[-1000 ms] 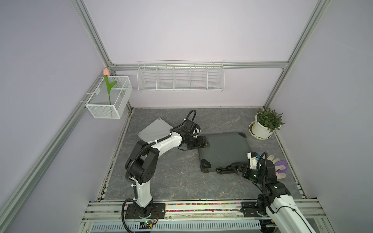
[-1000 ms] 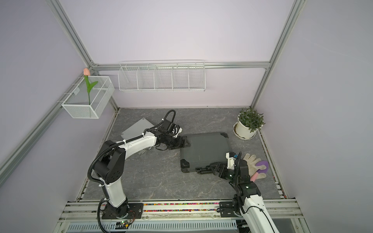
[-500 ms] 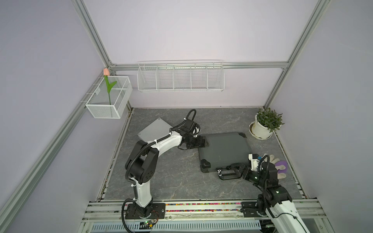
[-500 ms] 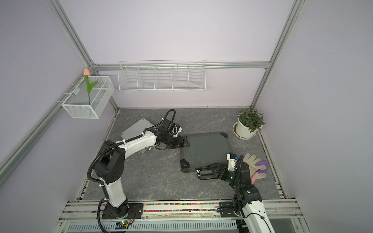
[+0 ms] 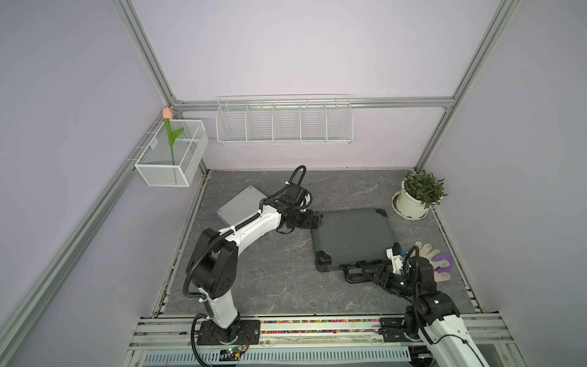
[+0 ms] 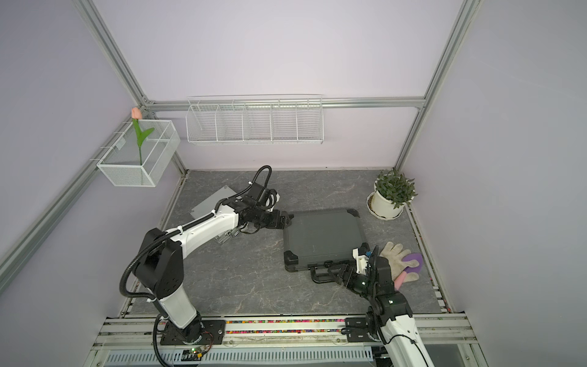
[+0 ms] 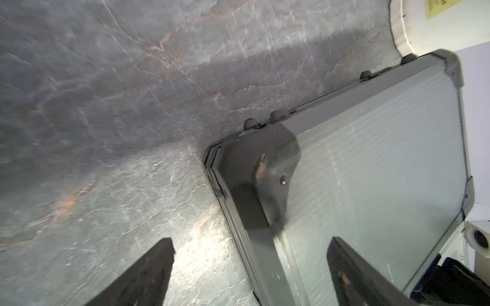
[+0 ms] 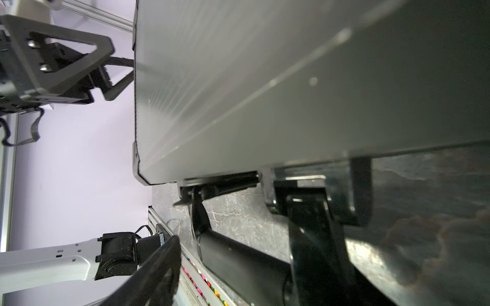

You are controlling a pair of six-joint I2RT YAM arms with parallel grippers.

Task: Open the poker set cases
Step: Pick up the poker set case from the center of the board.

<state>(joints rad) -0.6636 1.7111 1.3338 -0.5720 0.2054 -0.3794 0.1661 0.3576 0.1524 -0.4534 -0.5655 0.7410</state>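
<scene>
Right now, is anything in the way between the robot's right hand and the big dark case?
Nothing visible is. The right hand sits open around the handle on the dark case, at its near edge. The glove lies off to the side of the case, not between them.

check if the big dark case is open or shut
Shut. The dark case lies flat, lid down on its base; the left wrist view shows its corner seam closed, no gap.
</scene>
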